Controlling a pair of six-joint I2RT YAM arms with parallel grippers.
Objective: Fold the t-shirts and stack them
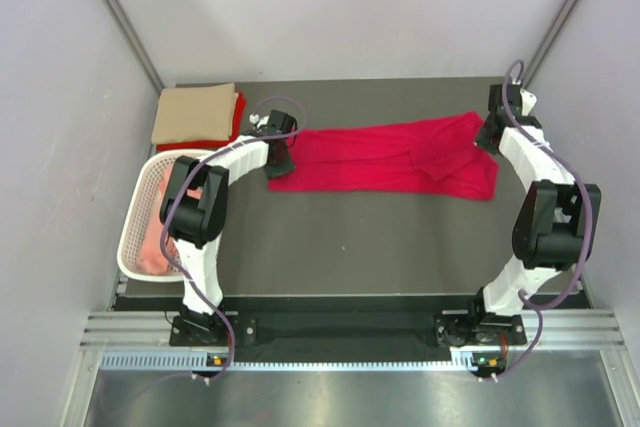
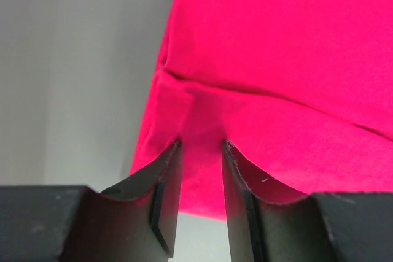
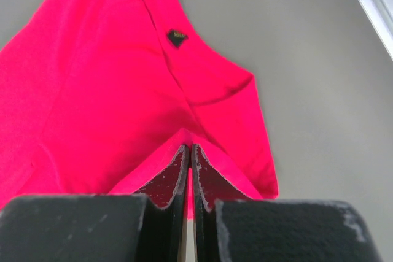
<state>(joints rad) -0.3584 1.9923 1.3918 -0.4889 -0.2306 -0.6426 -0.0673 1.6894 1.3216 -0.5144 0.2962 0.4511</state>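
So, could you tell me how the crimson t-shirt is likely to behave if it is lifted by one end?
Probably floppy: the crimson t-shirt lies flat with soft creases, so the rest would likely hang and drag. It seems thin and light, tenting up where the right gripper pinches it. Pushed, it would probably bunch rather than slide whole.

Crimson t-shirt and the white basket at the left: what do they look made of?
Crimson t-shirt: soft knit cloth, probably cotton jersey, with a matte finish. It creases, folds and lies limp on the table, and has a stitched neck seam. White basket: seemingly rigid moulded plastic, slightly glossy. Its walls are an open mesh that holds its shape.
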